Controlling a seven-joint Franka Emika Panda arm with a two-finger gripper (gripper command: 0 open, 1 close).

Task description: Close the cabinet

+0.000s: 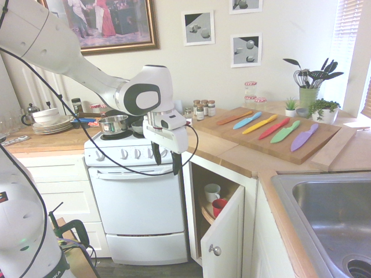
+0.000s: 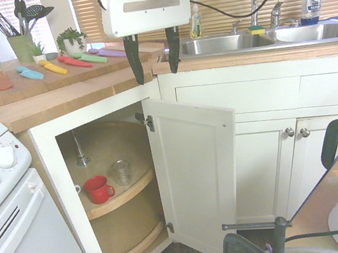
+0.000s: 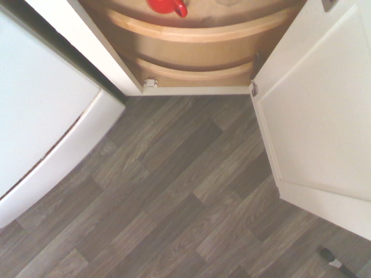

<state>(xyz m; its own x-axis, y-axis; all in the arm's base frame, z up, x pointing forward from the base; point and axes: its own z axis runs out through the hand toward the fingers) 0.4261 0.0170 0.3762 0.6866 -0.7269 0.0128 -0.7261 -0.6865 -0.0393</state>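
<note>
Swung wide toward the camera, the door (image 2: pixel 198 174) of the cabinet (image 2: pixel 109 176) is being shown standing open, hinged just below the butcher-block top (image 2: pixel 78 93), between the oven (image 2: pixel 15 219) and the sink (image 2: pixel 233 42). Its round silver knob (image 1: pixel 215 250) is being seen in the first exterior view. Inside, a red mug (image 2: pixel 97 189) and a clear glass (image 2: pixel 121 172) are being held on the curved wooden shelf (image 2: pixel 129 196). Above the door's top edge, the gripper (image 2: pixel 153 54) is being held pointing down, its fingers spread apart and gripping nothing. Coloured knives (image 1: pixel 272 128) are being displayed on a board (image 1: pixel 322 145) on the counter.
</note>
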